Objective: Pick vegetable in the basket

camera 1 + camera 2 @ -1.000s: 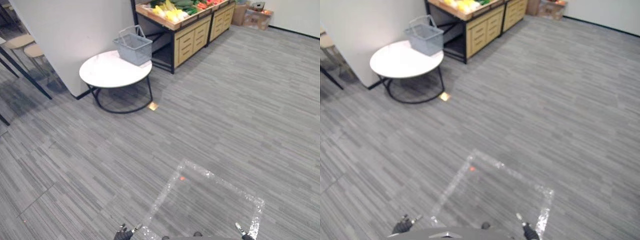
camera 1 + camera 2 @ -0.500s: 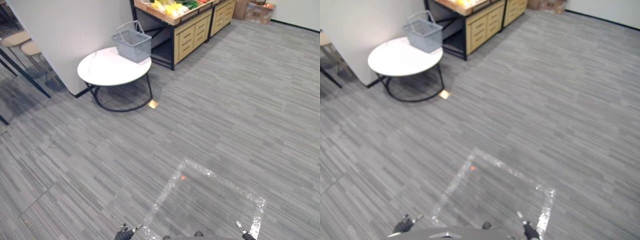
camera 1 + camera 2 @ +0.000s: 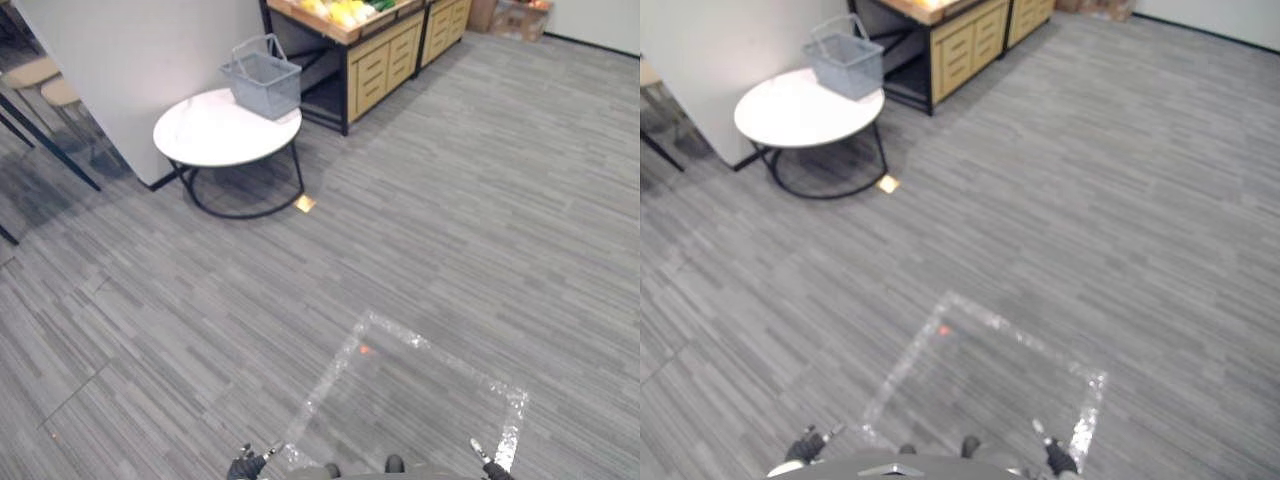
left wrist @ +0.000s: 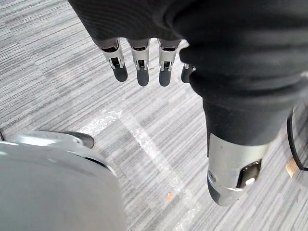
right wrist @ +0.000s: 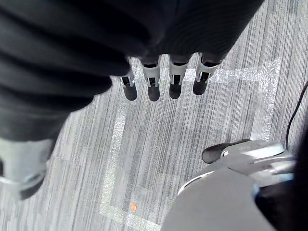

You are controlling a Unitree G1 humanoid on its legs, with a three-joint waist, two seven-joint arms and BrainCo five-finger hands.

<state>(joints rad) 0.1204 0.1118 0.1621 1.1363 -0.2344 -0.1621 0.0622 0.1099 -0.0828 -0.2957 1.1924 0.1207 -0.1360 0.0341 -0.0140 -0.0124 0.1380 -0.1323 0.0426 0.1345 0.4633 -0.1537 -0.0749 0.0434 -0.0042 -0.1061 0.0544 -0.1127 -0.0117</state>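
A grey wire basket (image 3: 262, 75) with its handle raised stands on the back edge of a round white table (image 3: 205, 135) at the far left. Behind it, yellow and green vegetables (image 3: 342, 10) lie on a wooden stand (image 3: 385, 60) with drawers. Both hands hang low, far from the table. My left hand (image 4: 138, 67) has straight fingers over the bare floor and holds nothing. My right hand (image 5: 153, 82) is the same, with fingers straight and nothing in it. In the left eye view their tips show at the bottom edge, the left hand (image 3: 245, 466) and the right hand (image 3: 490, 472).
A taped square (image 3: 352, 358) marks the grey plank floor just ahead of me. A white wall block (image 3: 140, 60) stands behind the table, with stools (image 3: 45, 80) to its left. Cardboard boxes (image 3: 515, 15) sit at the far right. A small tan tag (image 3: 305, 203) lies by the table's foot.
The whole picture has shifted a little, with the table and stand sliding toward the top edge, so the camera has moved. Both hands hang as before.
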